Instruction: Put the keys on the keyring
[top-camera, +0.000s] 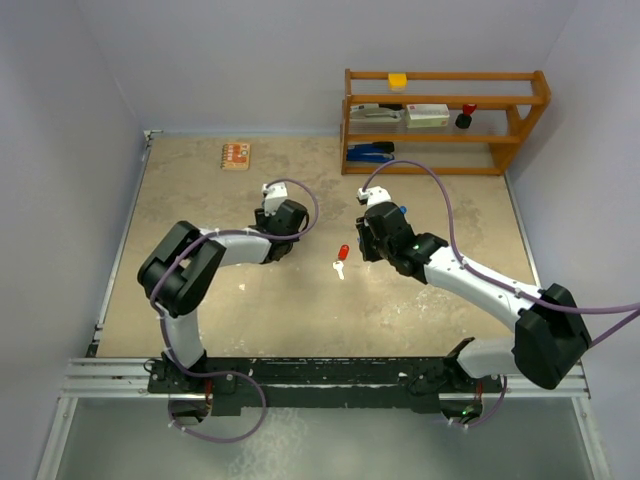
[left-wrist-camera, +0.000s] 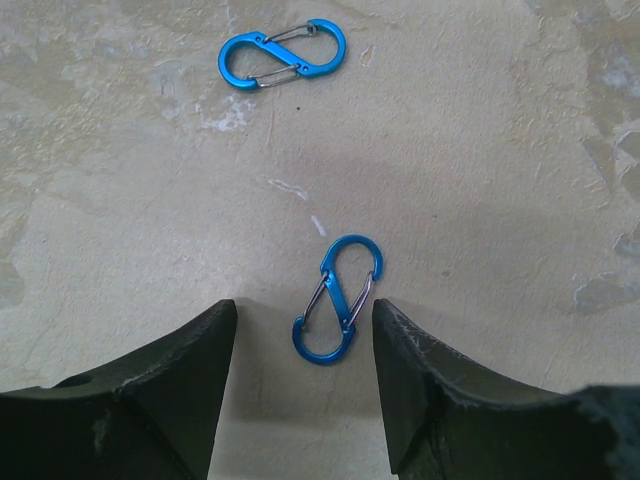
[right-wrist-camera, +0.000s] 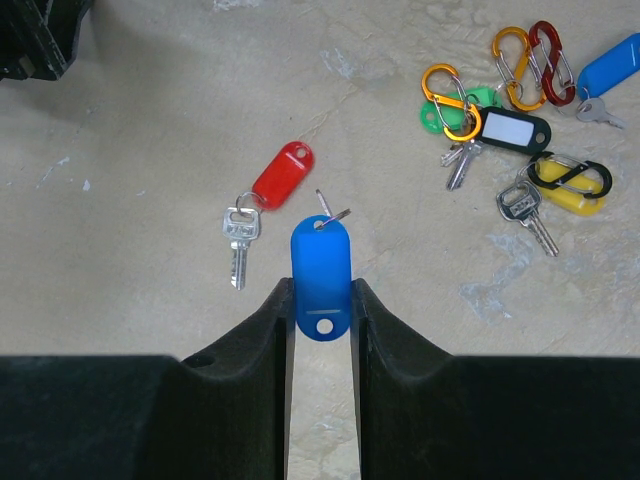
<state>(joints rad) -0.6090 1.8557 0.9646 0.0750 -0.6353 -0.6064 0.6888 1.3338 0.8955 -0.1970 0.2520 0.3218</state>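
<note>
Right hand (right-wrist-camera: 321, 292): grips one smooth blue tag (right-wrist-camera: 321, 262)
Left hand (left-wrist-camera: 305, 312): open astride one metal S-clip (left-wrist-camera: 338, 300); second S-clip (left-wrist-camera: 282, 55) ahead
Red-tagged key (right-wrist-camera: 280, 178): one, ahead-left of right hand

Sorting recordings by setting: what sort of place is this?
Probably a robot lab test cell: plain walls box in a beige tabletop, the left arm and right arm are bolted to a metal rail, and a wooden shelf holds office items.

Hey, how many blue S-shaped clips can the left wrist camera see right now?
2. The near blue clip lies on the table between the left end effector's open fingers; the far blue clip lies ahead, toward the upper left. More may sit outside this view.
</note>
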